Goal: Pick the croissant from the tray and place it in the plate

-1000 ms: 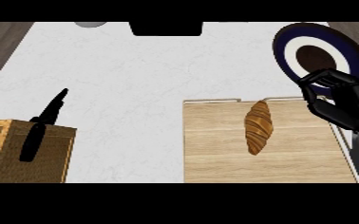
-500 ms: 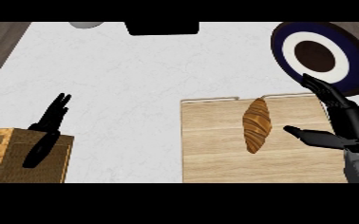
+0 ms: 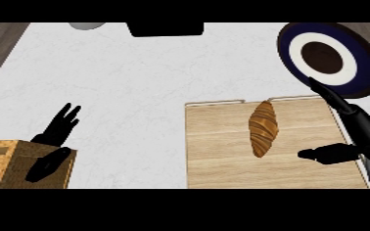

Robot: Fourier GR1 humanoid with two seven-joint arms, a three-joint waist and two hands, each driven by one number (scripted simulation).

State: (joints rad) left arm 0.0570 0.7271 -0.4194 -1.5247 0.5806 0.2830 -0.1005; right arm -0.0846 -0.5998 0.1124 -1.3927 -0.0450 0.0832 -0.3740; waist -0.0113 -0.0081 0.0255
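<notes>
Croissant first: from the head view we see the golden-brown, ridged croissant (image 3: 263,128) lying lengthwise on the pale wooden tray (image 3: 217,151), towards the tray's far edge, untouched. Our right hand (image 3: 345,137) hovers just beside it at the tray's right edge, spread wide, fingers straight, thumb pointing in towards the pastry, holding nothing. Beyond the tray's far right corner sits the round dark-blue plate with a white ring and dark centre (image 3: 322,58). Our left hand (image 3: 57,127) hovers open above the white marbled desk (image 3: 137,73), near a brown woven box (image 3: 14,161). We judge the croissant light, soft and flaky, easily crushed; taking it across its thick middle, fingers on one flank and thumb on the other, seems safest.
</notes>
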